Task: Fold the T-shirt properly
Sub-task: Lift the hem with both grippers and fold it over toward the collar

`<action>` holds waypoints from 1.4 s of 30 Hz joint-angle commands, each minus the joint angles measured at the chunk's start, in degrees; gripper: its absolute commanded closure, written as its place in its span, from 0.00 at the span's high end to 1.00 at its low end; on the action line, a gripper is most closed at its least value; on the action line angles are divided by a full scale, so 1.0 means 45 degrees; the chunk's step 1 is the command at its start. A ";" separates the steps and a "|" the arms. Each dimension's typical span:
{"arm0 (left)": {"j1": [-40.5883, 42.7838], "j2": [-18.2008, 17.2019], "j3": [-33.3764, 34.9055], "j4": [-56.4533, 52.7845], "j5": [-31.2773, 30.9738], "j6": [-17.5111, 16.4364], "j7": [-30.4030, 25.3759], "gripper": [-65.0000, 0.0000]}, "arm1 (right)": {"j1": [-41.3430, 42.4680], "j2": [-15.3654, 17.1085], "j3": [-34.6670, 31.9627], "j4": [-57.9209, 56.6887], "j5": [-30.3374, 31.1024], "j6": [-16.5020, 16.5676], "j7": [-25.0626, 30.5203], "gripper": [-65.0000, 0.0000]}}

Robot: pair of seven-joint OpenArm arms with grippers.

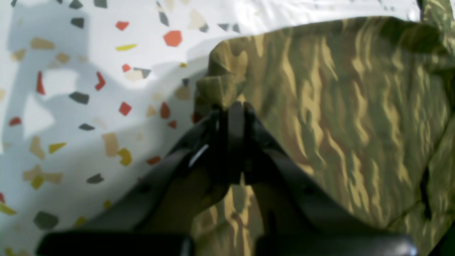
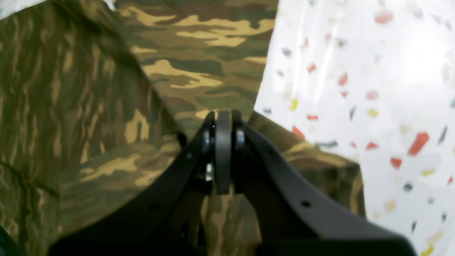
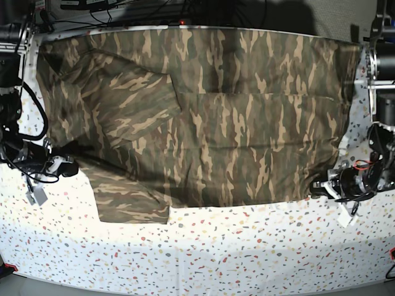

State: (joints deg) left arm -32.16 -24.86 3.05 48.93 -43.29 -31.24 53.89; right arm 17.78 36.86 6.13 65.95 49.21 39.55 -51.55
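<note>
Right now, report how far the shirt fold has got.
Early stage. Done: the shirt's far long side is folded in over the body, one sleeve flap turned over its left part in the base view. In hand: left gripper and right gripper each pinch an edge. Left: the other main folds.

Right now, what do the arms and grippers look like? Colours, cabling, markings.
Both grippers, left gripper and right gripper, are matte black plastic with curved fingers tapering to flat pads and small screw holes. In the base view each wrist shows white parts and loose black cables; the left also has thin red wiring. No markings legible.
</note>
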 commanded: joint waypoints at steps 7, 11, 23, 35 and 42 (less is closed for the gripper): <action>0.1229 -0.1093 -0.0087 0.3973 -0.0398 0.0495 0.0879 0.00 | -0.1413 0.0243 0.2652 0.2205 0.1384 0.0100 -0.1506 0.00; 0.2341 -0.1277 -0.0097 0.5765 -0.0335 0.0631 0.1185 0.00 | -0.2370 0.0248 0.3895 0.3492 0.2579 0.0100 -0.2958 0.00; 0.5119 -0.1302 -0.1617 1.1448 0.1749 0.2142 0.1593 0.00 | -0.4561 0.0243 0.5319 0.6722 0.3453 0.0100 -0.3628 0.00; 0.7907 -0.1292 -0.3993 1.2152 0.1719 0.2142 0.1938 0.00 | -0.5100 0.0267 0.5319 0.6926 0.3395 0.0100 -0.4065 0.00; 0.7995 -0.1209 -0.4192 1.2152 0.1365 0.2142 0.1729 0.00 | -0.5047 0.0049 0.5309 0.6902 0.3206 0.0100 -0.2846 0.00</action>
State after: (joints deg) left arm 4.58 -29.50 -15.33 102.54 -36.86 -21.56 63.00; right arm -5.72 35.99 29.56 96.16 62.74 39.72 -65.21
